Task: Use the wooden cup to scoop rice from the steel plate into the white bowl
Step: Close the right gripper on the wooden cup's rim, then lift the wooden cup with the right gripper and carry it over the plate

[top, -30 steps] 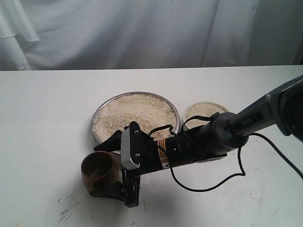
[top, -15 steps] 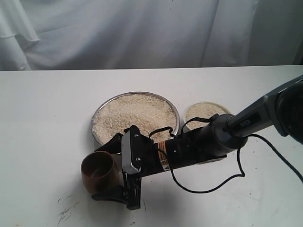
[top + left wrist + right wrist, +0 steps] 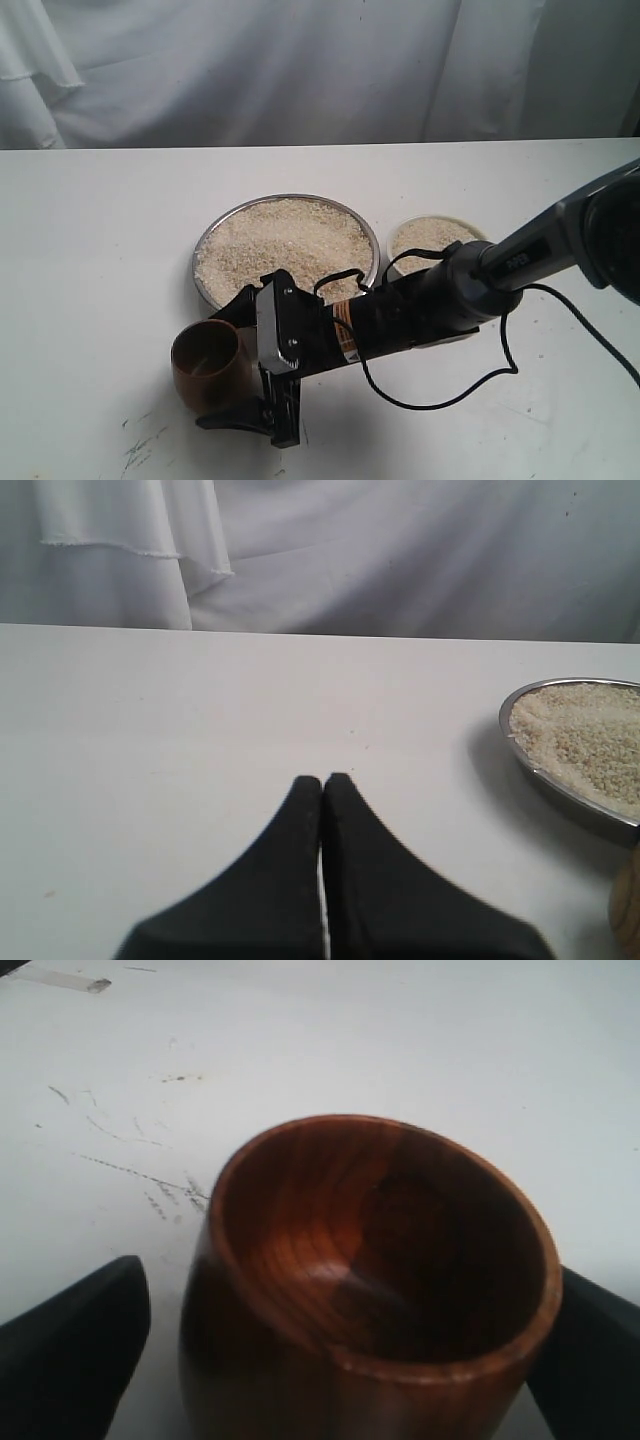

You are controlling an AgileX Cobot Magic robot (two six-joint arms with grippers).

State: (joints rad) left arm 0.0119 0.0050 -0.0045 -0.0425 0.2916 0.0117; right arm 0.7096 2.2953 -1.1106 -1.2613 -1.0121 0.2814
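- Wooden cup [image 3: 208, 365]: stood upright on the counter [image 3: 100, 250], just beside the steel plate [image 3: 197, 262]; no rice showed inside.
- Rice [image 3: 285, 240]: heaped in the plate; some lay in the white bowl [image 3: 434, 217] just beside it.
- Right jaws: spread around the cup, gap on one side, unclenched.
- Left jaws: pressed together, empty.
- Risk: uneven closing could tip the rounded cup; a weak grip might slip while scooping.
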